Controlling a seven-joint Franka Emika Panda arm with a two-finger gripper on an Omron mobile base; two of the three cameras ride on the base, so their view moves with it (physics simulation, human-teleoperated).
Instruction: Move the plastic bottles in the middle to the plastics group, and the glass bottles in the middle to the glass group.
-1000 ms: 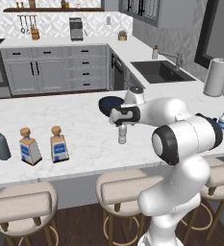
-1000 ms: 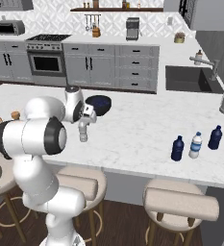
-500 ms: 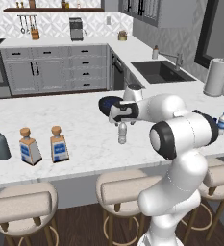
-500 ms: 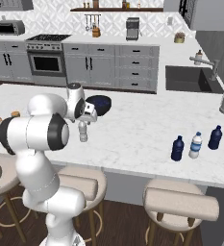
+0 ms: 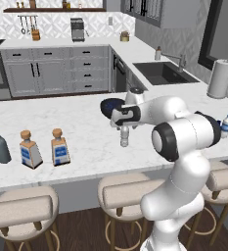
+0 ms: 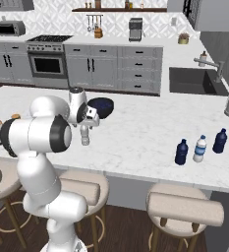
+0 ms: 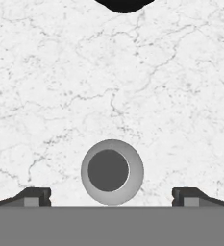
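The two-finger gripper (image 7: 111, 196) hangs right over a small slim clear plastic bottle (image 5: 125, 137) on the white marble counter (image 5: 86, 122). Its fingers are spread wide, one either side of the bottle's round top (image 7: 112, 171), touching nothing. A dark blue bowl (image 6: 100, 106) sits just behind.

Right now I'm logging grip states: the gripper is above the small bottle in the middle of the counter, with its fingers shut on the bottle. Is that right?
Not quite. The gripper is above the small bottle, but its fingers are spread wide on either side of the bottle, clear of it, not shut on it. The hand view shows this, looking straight down onto the bottle's top.
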